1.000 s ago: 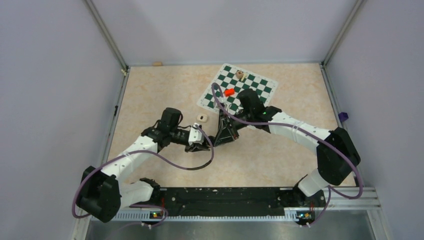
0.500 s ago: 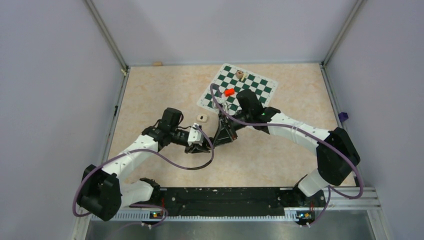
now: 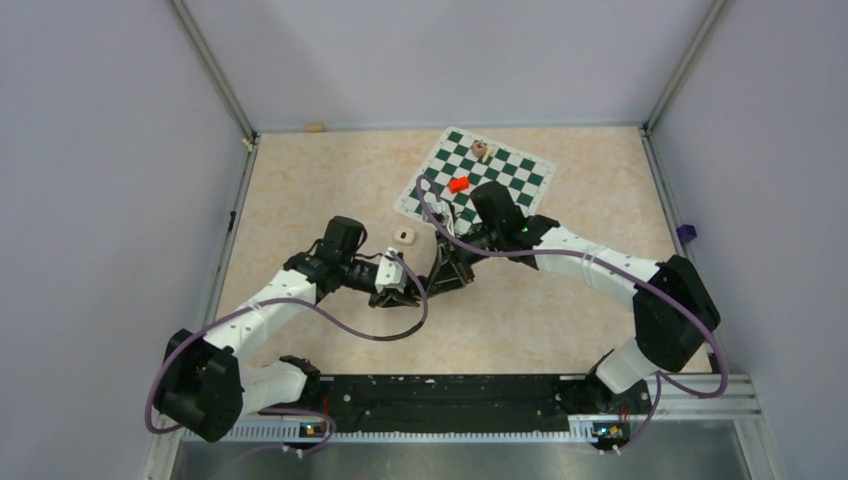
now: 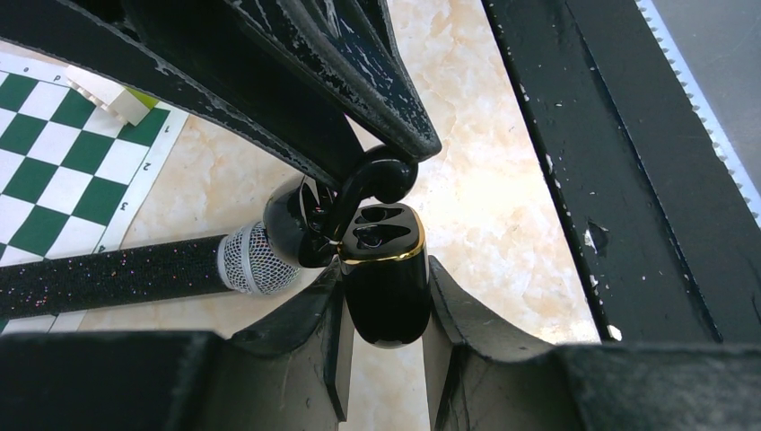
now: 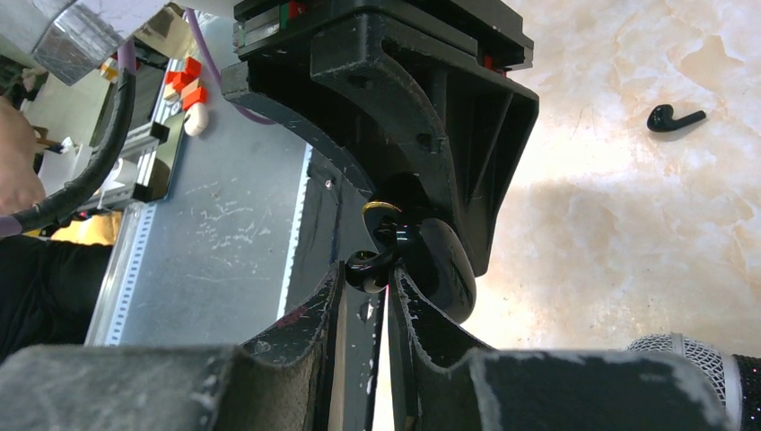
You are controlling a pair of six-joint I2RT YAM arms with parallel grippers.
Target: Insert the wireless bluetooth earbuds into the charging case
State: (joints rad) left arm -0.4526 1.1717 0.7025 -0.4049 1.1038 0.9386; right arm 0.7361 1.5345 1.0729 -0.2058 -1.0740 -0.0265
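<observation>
**A:** Right fingers (image 5: 429,314) are closed narrow on a black earbud (image 4: 378,178). Over the last second it has been nudged slightly closer to the charging case (image 4: 387,292), which is pinched in the left fingers (image 4: 310,337).

**B:** So insertion is judged close, not done. Sockets?

**A:** Both are seen empty. The case is glossy black with a gold rim, lid swung open. The stem tip is at the rim; contact cannot be told. A second black earbud (image 5: 675,118) lies on the bench (image 5: 628,224).

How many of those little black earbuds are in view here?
2. One earbud is pinched in the right end effector at the mouth of the open charging case; the other earbud lies on the table. Others may be hidden.
</observation>
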